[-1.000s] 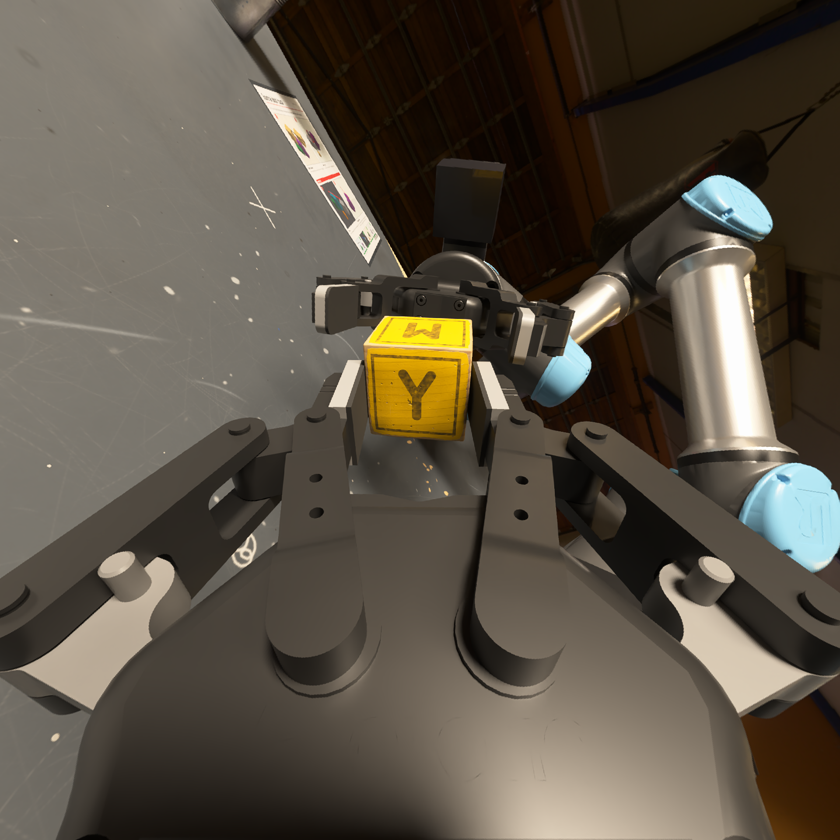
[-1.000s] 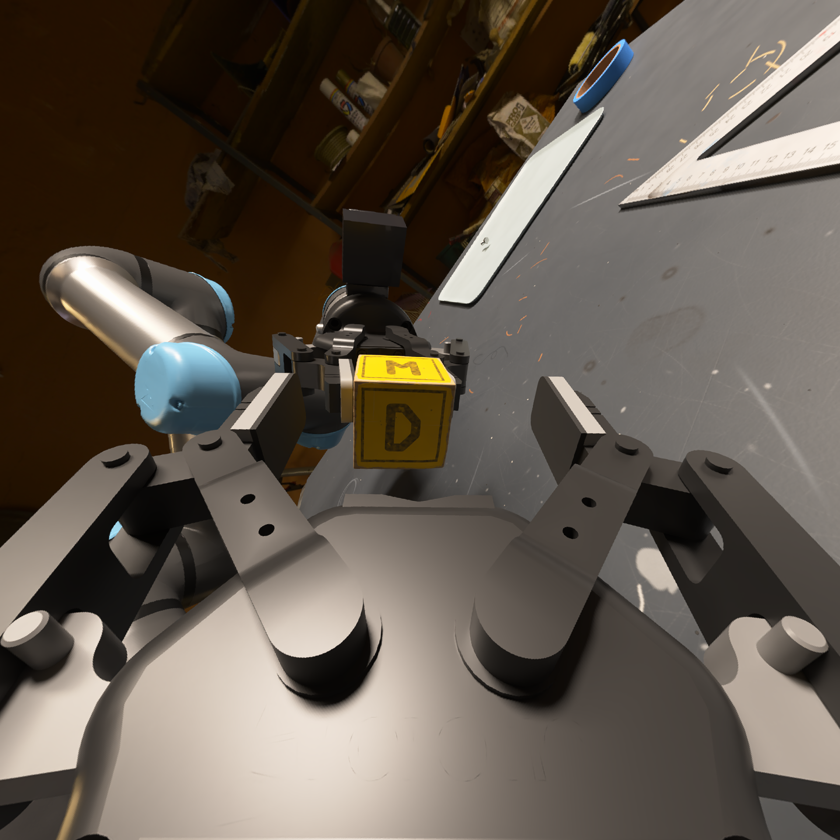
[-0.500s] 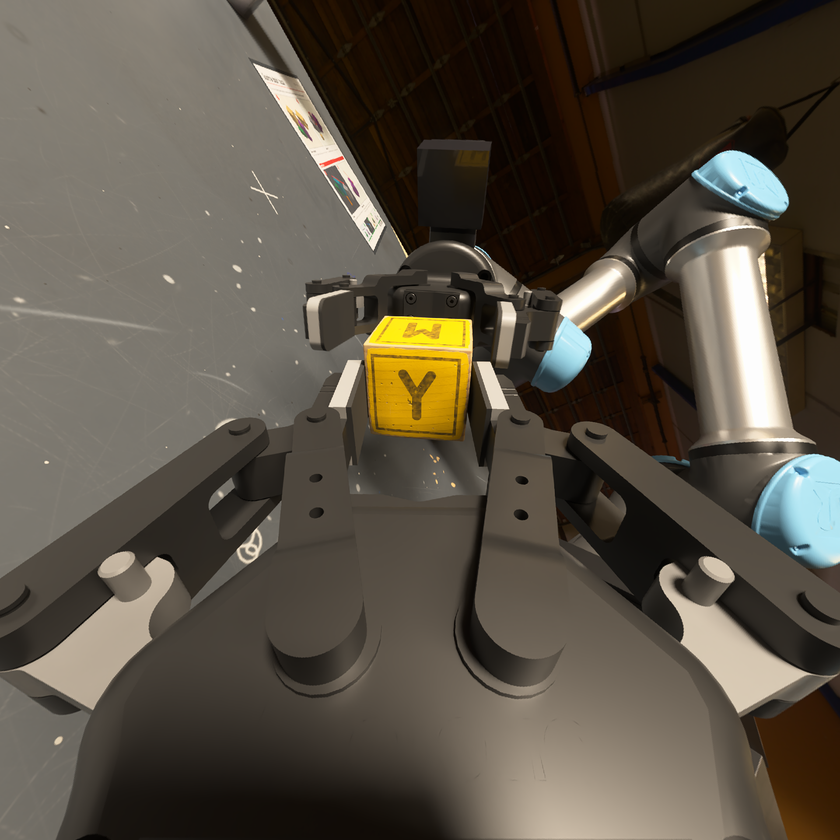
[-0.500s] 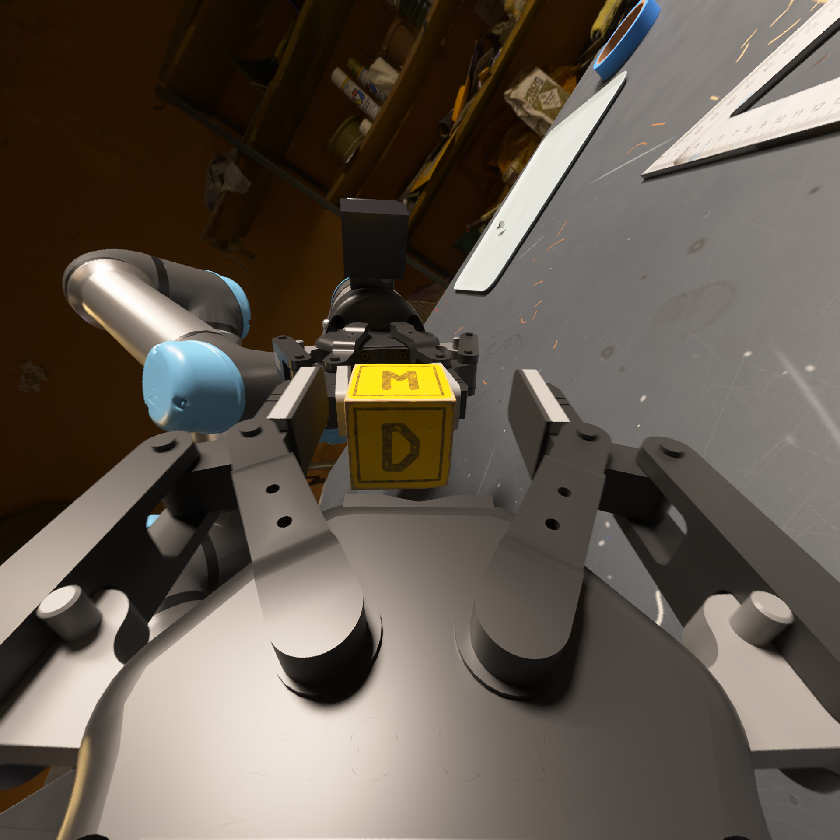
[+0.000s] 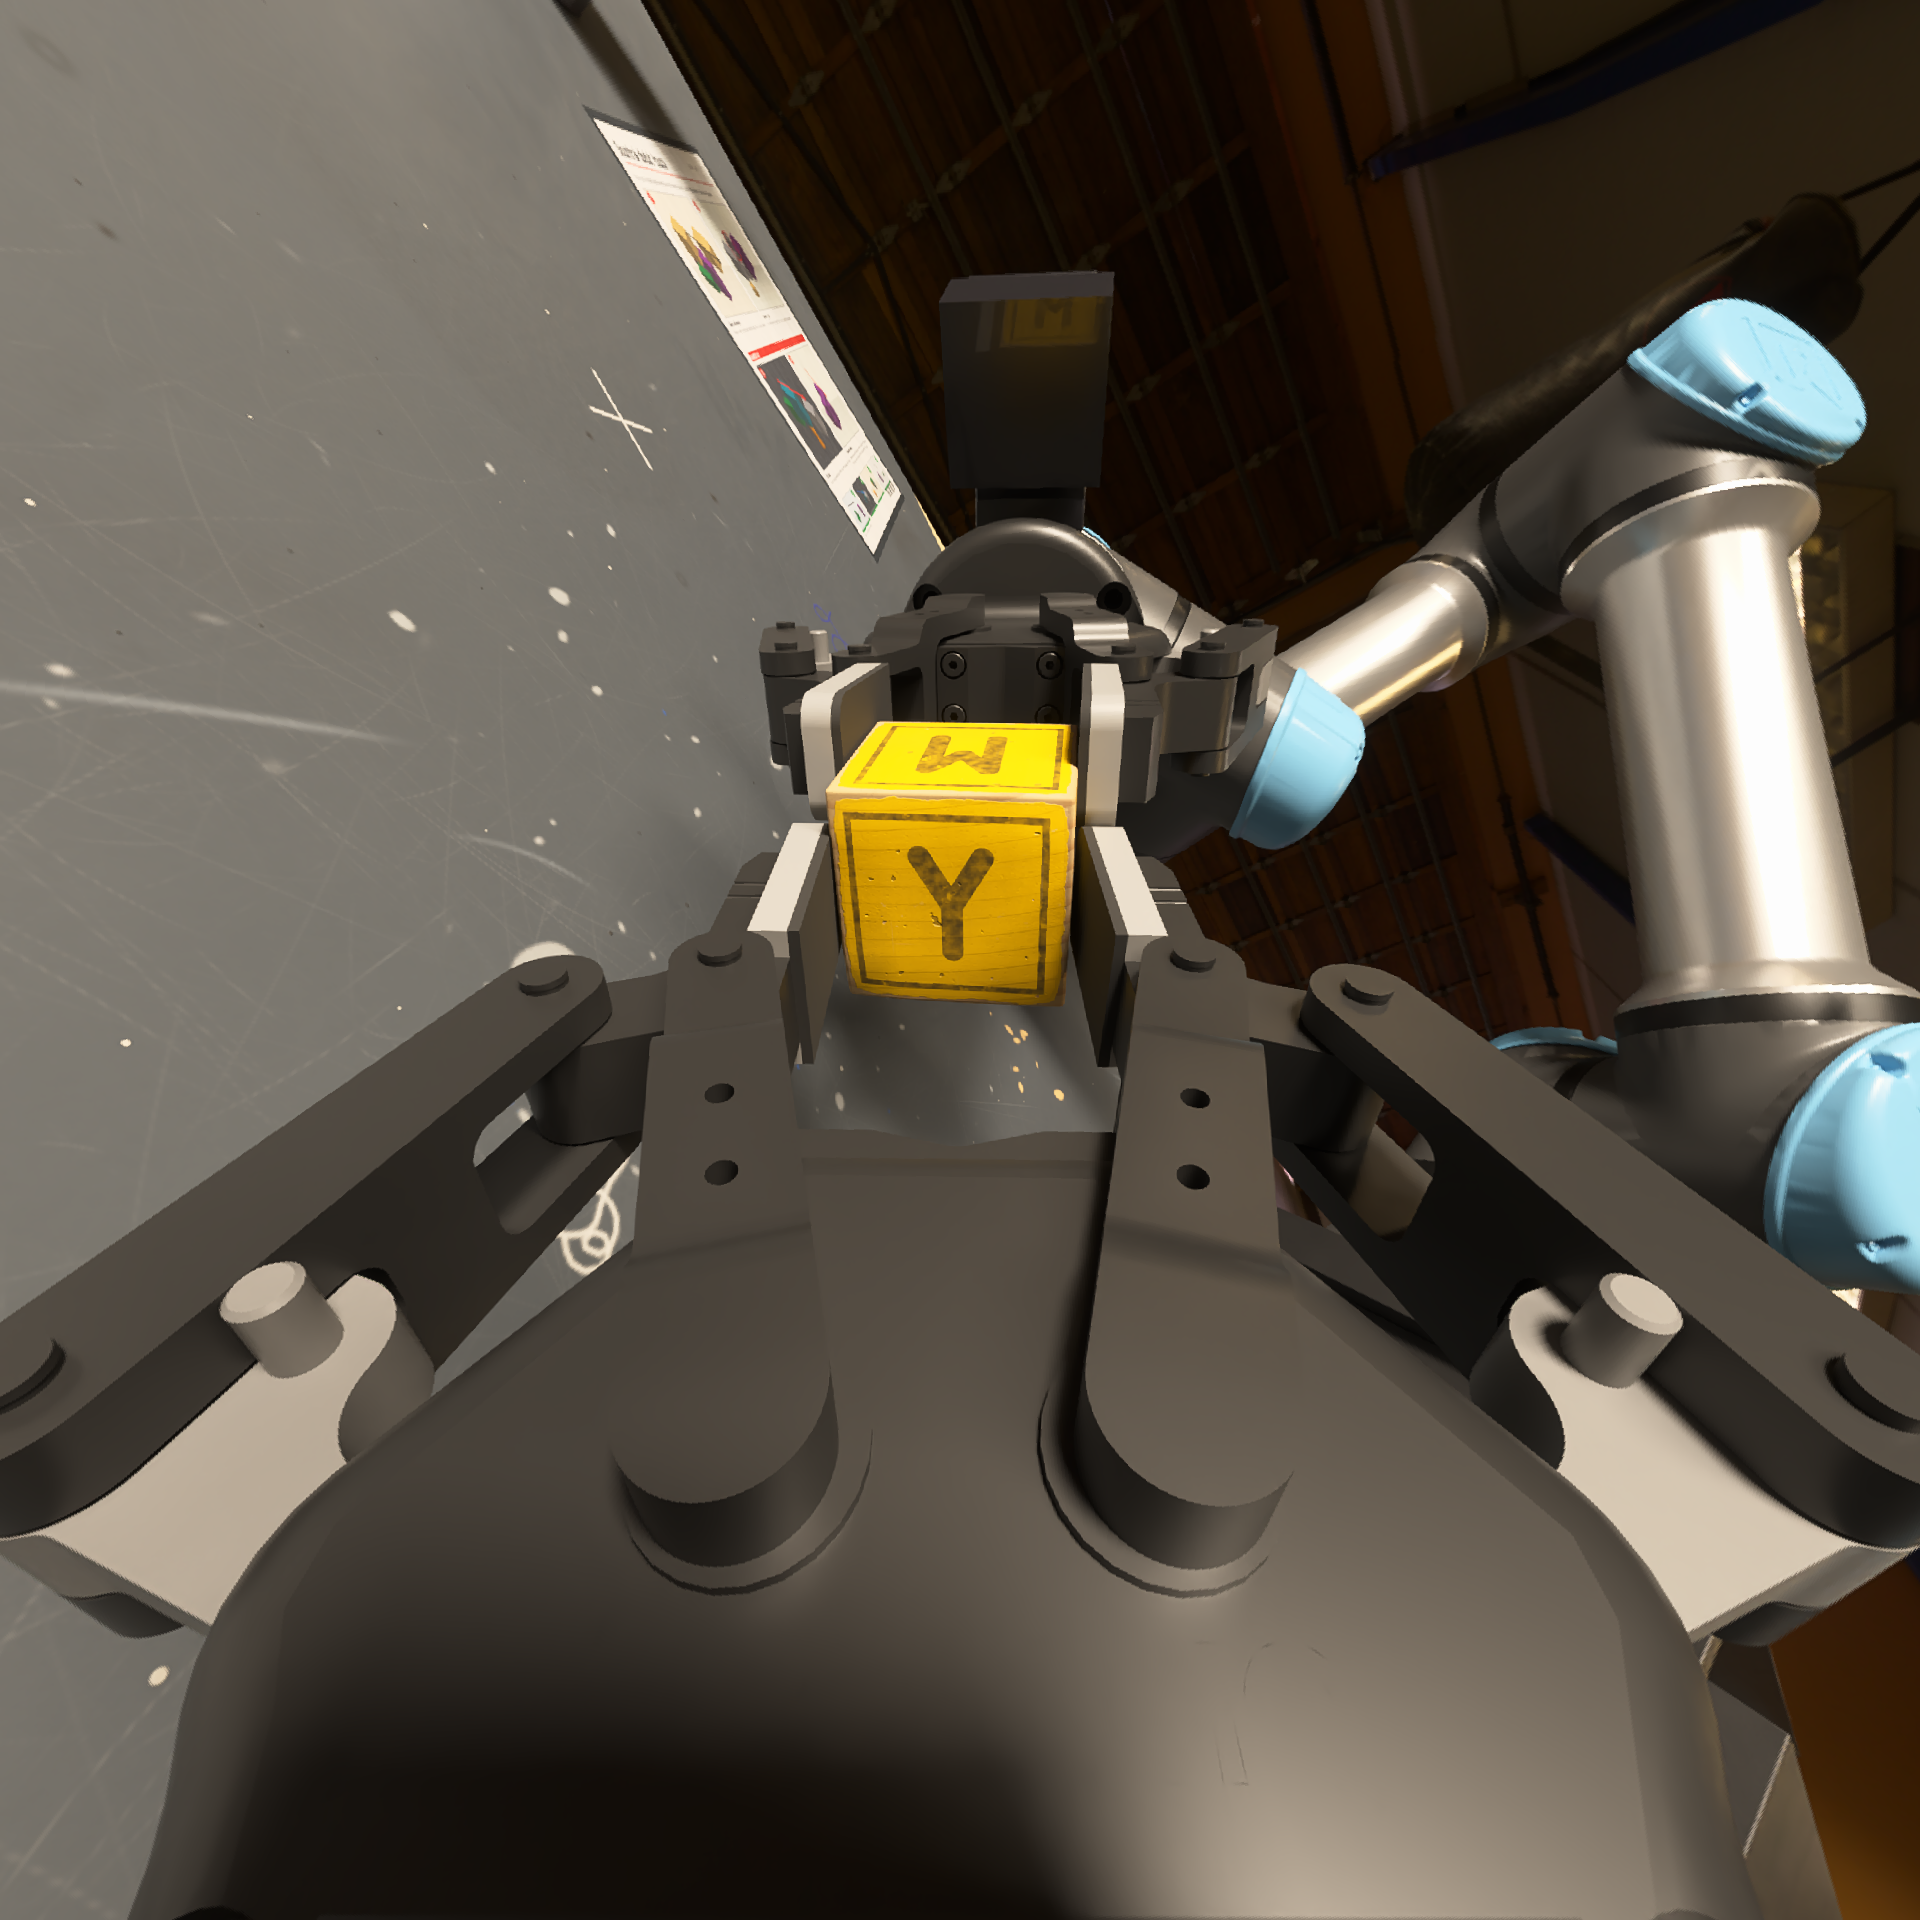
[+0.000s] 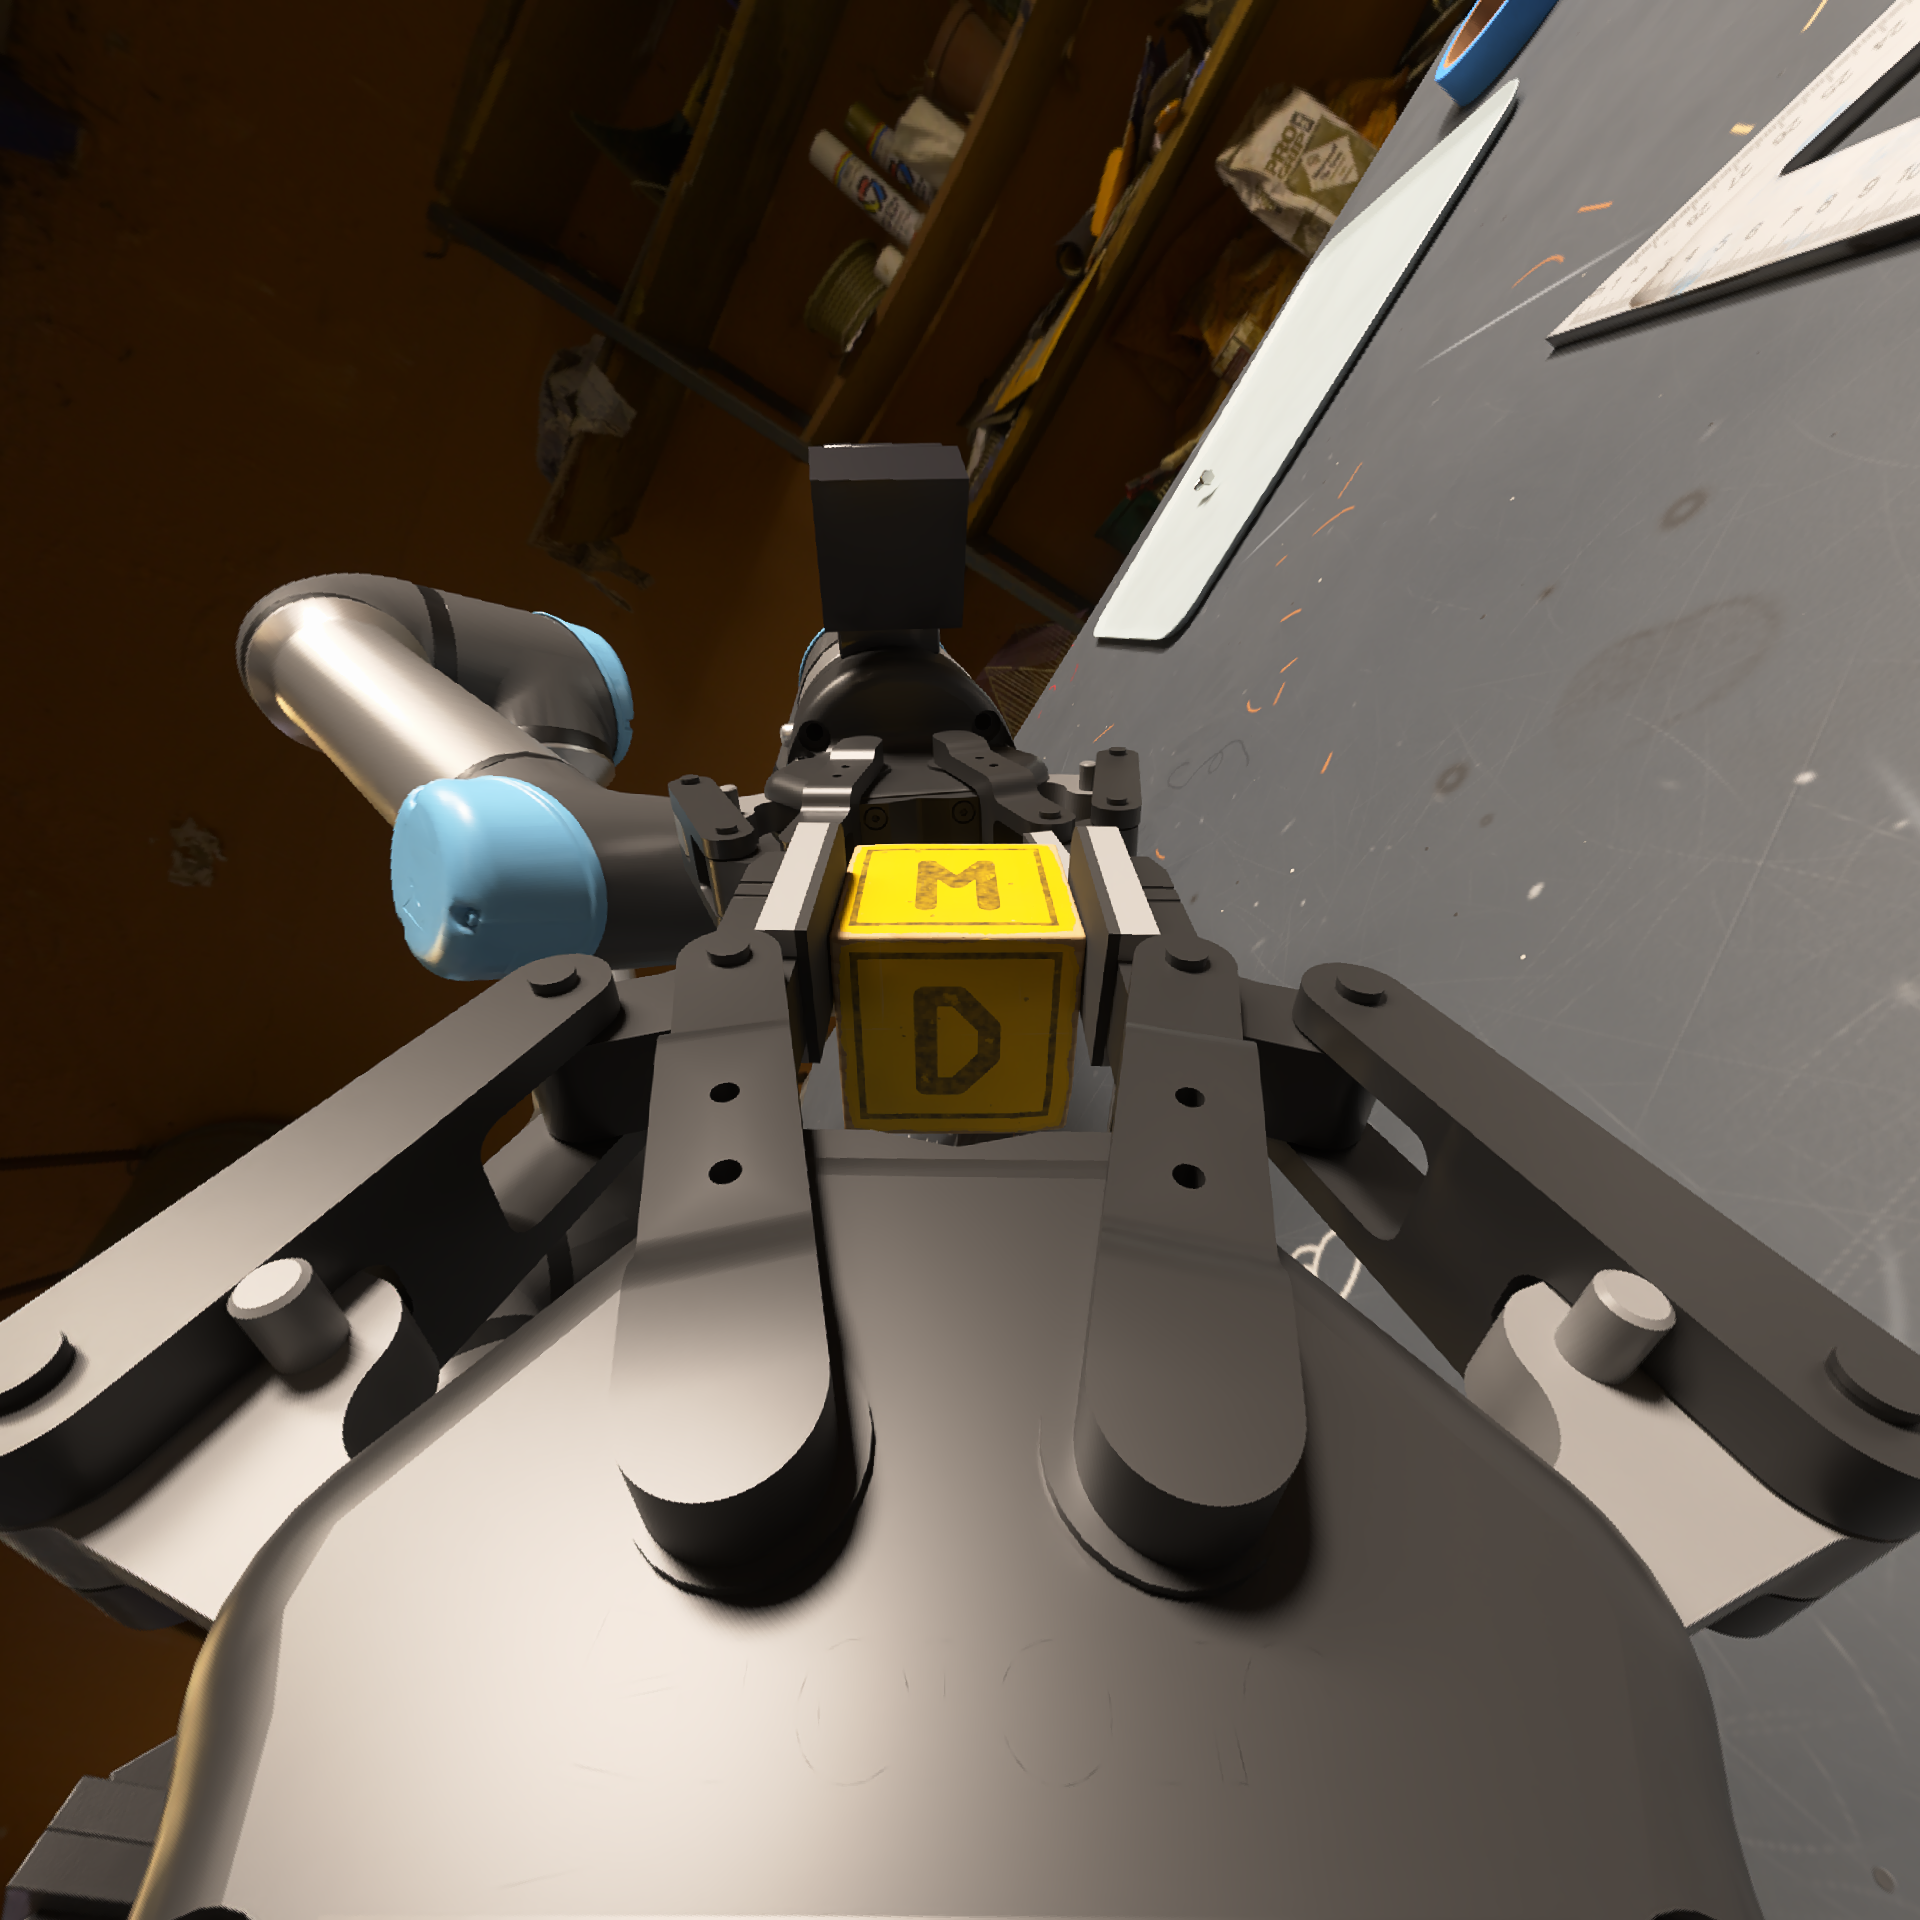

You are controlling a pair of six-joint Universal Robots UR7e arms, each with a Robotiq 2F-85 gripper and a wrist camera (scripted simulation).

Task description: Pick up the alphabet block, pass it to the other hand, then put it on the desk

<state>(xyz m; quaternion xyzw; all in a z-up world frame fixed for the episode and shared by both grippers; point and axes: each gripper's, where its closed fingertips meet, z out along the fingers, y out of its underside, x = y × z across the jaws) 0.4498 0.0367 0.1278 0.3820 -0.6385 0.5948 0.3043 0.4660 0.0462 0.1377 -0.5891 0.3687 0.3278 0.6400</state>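
The alphabet block (image 5: 951, 904) is a yellow wooden cube with dark letters on its faces, held in the air beside the grey desk (image 5: 260, 623). My left gripper (image 5: 956, 883) is shut on it, pads against its two sides. My right gripper (image 5: 961, 727) faces it from the far side, its pads closed on the same block. In the right wrist view the block (image 6: 956, 987) sits between the pads of my right gripper (image 6: 958, 904), which is shut on it. The left gripper (image 6: 925, 800) shows just behind the block.
A printed sheet (image 5: 748, 301) lies at the desk edge. A white panel (image 6: 1320, 343), a metal square ruler (image 6: 1766, 208) and a blue tape roll (image 6: 1486, 42) lie on the desk. The right arm (image 5: 1714, 727) and left arm (image 6: 416, 707) reach in from outside.
My right gripper has moved in around the block and closed its fingers from wide open onto it. My left gripper has kept its grip on the block.
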